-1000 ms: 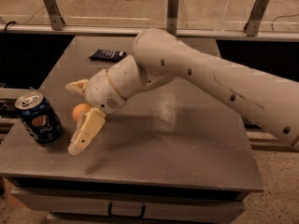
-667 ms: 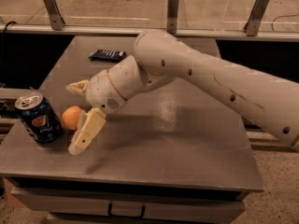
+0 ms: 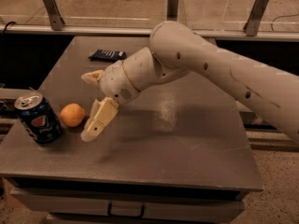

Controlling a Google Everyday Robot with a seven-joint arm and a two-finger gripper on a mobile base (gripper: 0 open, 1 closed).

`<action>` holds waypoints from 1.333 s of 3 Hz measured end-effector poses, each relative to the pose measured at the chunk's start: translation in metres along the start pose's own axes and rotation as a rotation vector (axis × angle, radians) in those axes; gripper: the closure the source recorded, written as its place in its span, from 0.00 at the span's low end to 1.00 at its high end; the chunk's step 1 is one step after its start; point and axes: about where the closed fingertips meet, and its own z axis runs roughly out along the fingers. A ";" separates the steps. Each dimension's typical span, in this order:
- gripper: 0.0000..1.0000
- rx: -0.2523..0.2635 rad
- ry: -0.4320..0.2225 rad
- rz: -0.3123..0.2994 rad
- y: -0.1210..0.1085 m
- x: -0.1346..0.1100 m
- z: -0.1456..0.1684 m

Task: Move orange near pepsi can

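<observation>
Your orange (image 3: 72, 115) sits loose on the table (image 3: 187, 143) just right of the can (image 3: 37, 119), so it looks delivered, w/ the gripper (image 3: 87, 106) beside it, spread wide & holding nothing; can's near the front-left edge, so pull back rightward, where there's room.
</observation>
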 end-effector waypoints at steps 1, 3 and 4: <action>0.00 0.206 0.055 -0.011 -0.038 -0.002 -0.095; 0.00 0.748 0.228 -0.116 -0.052 -0.050 -0.337; 0.00 0.752 0.225 -0.125 -0.052 -0.056 -0.339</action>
